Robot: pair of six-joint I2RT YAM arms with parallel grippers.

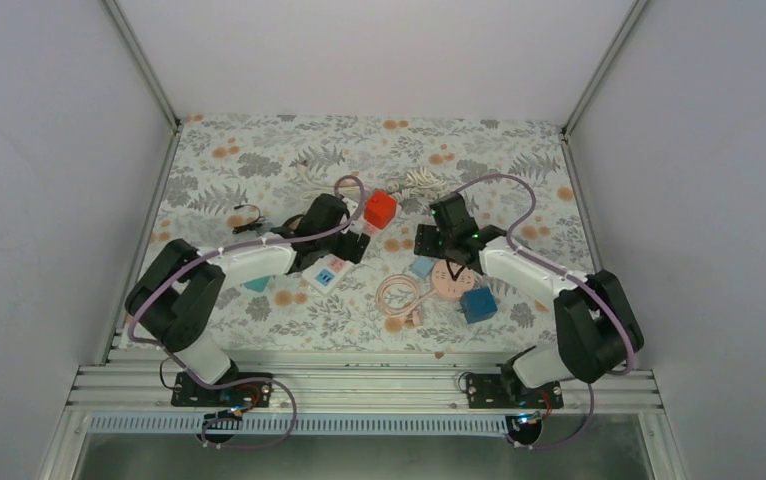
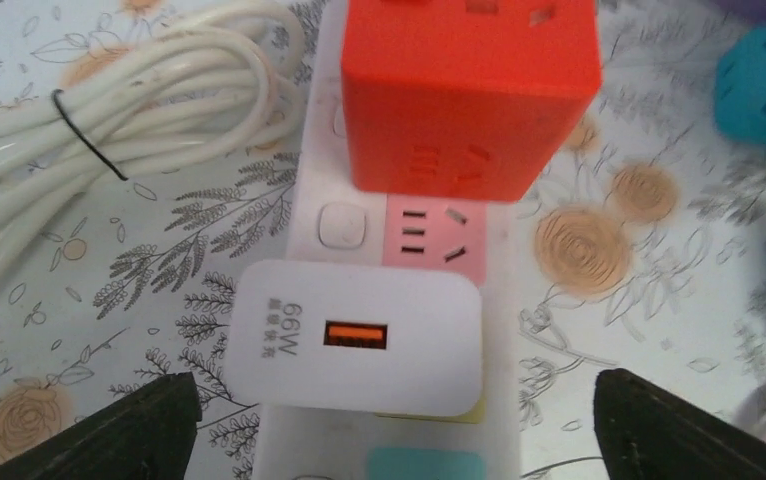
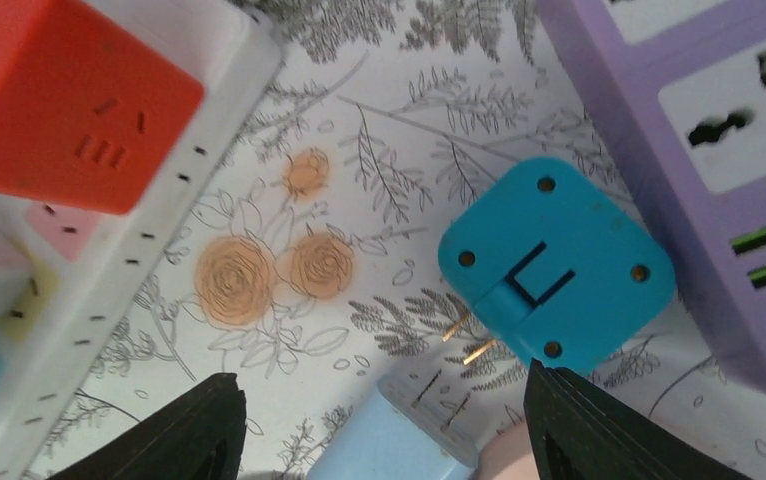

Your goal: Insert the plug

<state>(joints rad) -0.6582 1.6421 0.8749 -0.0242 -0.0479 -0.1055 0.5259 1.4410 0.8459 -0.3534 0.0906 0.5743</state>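
Note:
A white plug block (image 2: 354, 340) marked 66W sits seated on the white power strip (image 2: 309, 210), just below its pink socket (image 2: 434, 230). My left gripper (image 2: 396, 400) hangs open over it, one dark finger (image 2: 129, 430) on each side, touching nothing. A red cube adapter (image 2: 469, 90) is plugged in at the strip's far end. My right gripper (image 3: 381, 385) is open above a light blue plug (image 3: 399, 440) lying prongs up. A teal plug (image 3: 559, 265) with brass prongs lies just beyond its right finger. In the top view both grippers, left (image 1: 351, 247) and right (image 1: 431, 243), are mid-table.
A purple power strip (image 3: 719, 150) lies right of the teal plug. A tied bundle of white cable (image 2: 109, 110) rests left of the white strip. A pink coiled cable (image 1: 399, 295), a pink disc (image 1: 451, 282) and a blue cube (image 1: 478, 303) lie near the front.

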